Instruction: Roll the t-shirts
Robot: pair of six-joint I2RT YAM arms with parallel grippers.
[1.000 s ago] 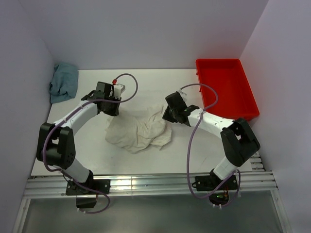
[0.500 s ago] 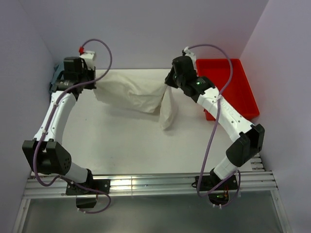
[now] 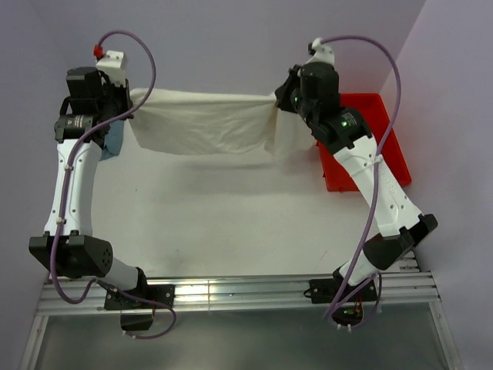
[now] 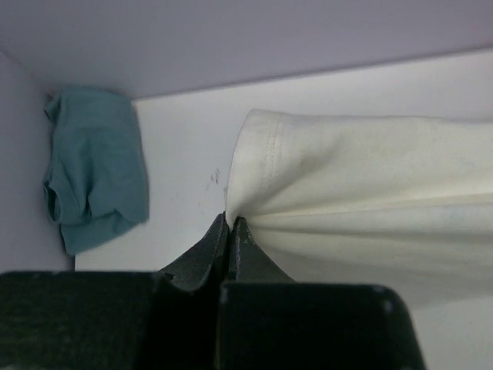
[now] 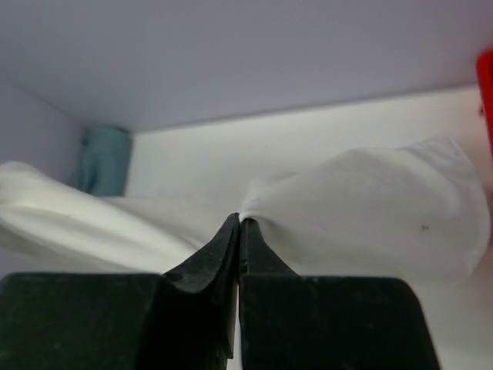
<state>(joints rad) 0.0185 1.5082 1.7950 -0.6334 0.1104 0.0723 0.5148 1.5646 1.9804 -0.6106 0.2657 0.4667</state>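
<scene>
We held the cream-white cotton t-shirt [image 3: 204,123] aloft, its long axis running left to right, with the left gripper [image 4: 229,225] and right gripper [image 5: 239,223] clenched on its 2 ends.

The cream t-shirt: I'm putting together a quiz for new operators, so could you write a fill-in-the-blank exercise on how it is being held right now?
1. The left hand is ____ on one edge of the cream t-shirt.
2. Counting the right hand at the other end, the number of hands gripping the shirt is ____.
3. The tray beside the right arm is coloured ____.

Missing words: shut; two; red.
</scene>
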